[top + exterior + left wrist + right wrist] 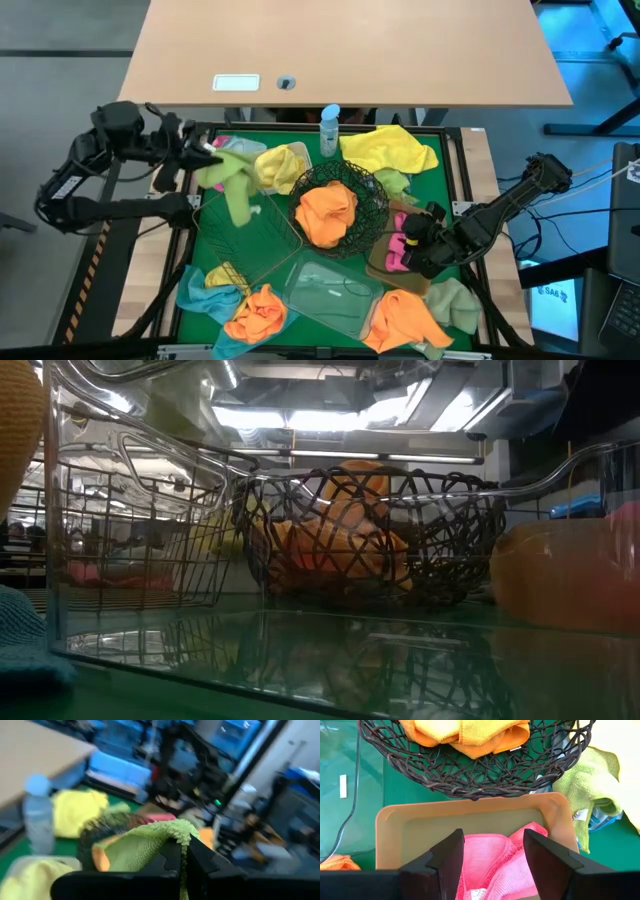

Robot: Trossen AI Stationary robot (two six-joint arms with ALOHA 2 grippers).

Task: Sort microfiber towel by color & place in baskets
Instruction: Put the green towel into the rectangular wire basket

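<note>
I see a pale green fuzzy microfiber towel (232, 180) pinched in my left gripper (205, 153), whose fingers are clamped tight on its upper edge; the cloth hangs down above the rectangular wire basket (262, 232) on the left part of the green mat (440, 185). From the left wrist view the same green cloth (145, 842) drapes over the closed dark fingers (172, 857).

My right gripper (492, 851) sits low over the tan rectangular tray (470, 812), its fingers partly open on either side of a pink towel (492, 865) that lies in the tray; I cannot tell whether the fingers touch it. In the high view that gripper (415, 240) is at the right of the mat, just beside the round black wire bowl (365, 195).

The bowl holds an orange towel (328, 212). A yellow towel (283, 165) lies in a small white tub (300, 152) near the far edge, and a bigger yellow towel (392, 147) lies loose beside a small blue-capped water bottle (330, 130). A clear plastic tray (330, 290) stands near the front. Around it lie two loose orange towels (258, 312) (402, 318), a light blue towel (198, 290), and another pale green towel (455, 300) at the front right.
</note>
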